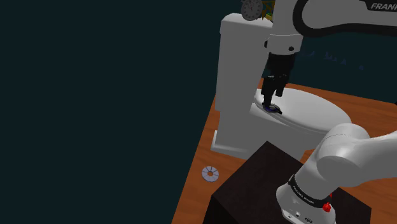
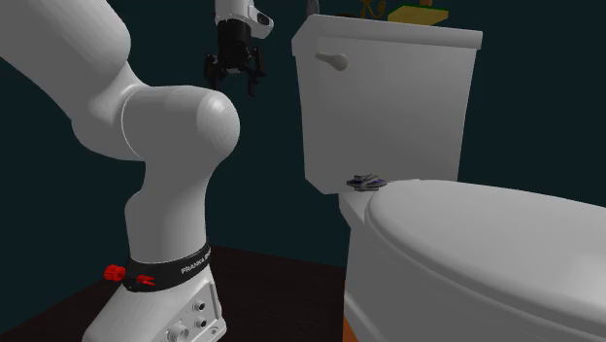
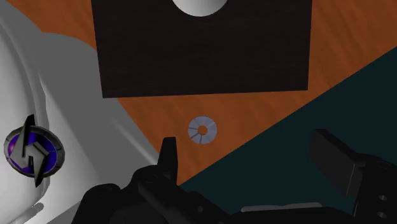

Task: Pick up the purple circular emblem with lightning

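Observation:
The purple circular emblem (image 2: 367,181) with a dark lightning bolt lies flat on the white toilet (image 2: 466,243), at the back of the lid just in front of the tank. It also shows as a purple disc (image 3: 33,151) and a small dark shape (image 1: 273,109). My black gripper (image 2: 233,83) hangs open and empty in the air, higher than the emblem. In the wrist view the emblem lies well off to one side of the gripper (image 3: 248,147), outside the fingers (image 3: 168,158). In the shoulder view the gripper (image 1: 271,100) appears just above the emblem.
The toilet tank (image 1: 238,70) rises behind the emblem, with small items (image 2: 418,14) on top. A grey slotted disc (image 1: 210,172) lies on the wooden floor (image 1: 200,184) beside the toilet base. My dark stand (image 1: 254,184) stands near it. Dark walls surround the corner.

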Robot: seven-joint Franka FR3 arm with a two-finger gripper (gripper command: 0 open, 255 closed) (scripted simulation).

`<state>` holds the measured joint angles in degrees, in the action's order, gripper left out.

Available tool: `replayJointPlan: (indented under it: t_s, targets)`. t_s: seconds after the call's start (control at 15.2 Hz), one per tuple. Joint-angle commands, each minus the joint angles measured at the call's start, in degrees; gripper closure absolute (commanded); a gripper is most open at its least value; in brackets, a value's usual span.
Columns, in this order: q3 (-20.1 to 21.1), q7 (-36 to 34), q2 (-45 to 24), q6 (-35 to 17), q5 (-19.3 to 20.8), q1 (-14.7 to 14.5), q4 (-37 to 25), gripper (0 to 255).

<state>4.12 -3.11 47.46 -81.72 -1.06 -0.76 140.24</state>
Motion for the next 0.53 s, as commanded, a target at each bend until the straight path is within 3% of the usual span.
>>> replayJointPlan:
  t_s: [0.0,0.46]
  targets:
    - [0.0,0.0,0.0,0.0,0.0,0.0,0.0,0]
    - [-8.32,7.88,6.11,-9.61,8.22,3.96,10.17,0]
